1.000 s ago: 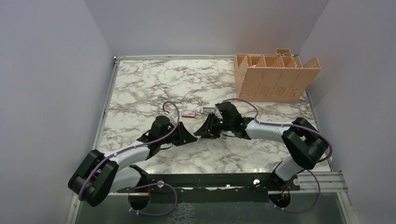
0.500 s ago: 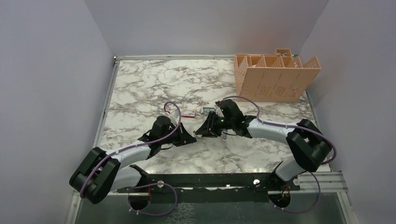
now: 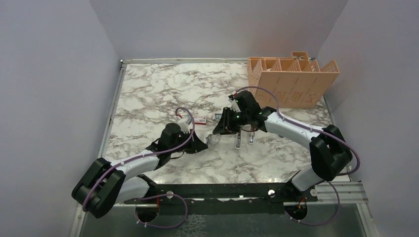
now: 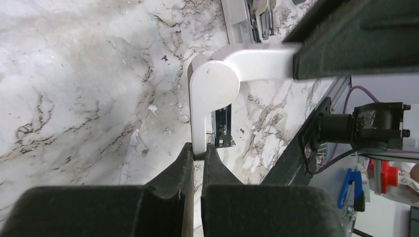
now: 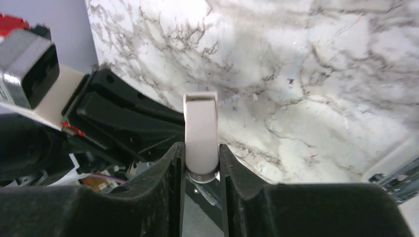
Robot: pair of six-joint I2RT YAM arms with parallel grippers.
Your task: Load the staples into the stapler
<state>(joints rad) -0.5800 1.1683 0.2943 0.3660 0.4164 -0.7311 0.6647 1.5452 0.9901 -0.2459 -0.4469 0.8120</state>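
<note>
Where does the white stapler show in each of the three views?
Top external: stapler, a small whitish sliver just below the middle of the table.
Left wrist: centre frame, its lower end pinched in the left claw.
Right wrist: centre frame, upright in the right claw.
Shared landmark: the marble table.

The surface [image 3: 148, 89] looks like polished marble: white with grey veins, smooth, with a soft sheen. The stapler [image 4: 217, 84] is smooth white plastic with a satin gloss. The left hand [image 4: 197, 155] and the right hand [image 5: 201, 148] have 2 fingers each of matt black plastic with a faint grain. The arm shells [image 3: 291, 129] are glossy white plastic, and the cables [image 3: 180, 143] have a smooth purple sheath. The desk organiser [image 3: 291, 86] is matt peach-orange, seemingly plastic, with perforated sides. The small box [image 3: 199, 119] looks like red-and-white printed cardboard.
</note>
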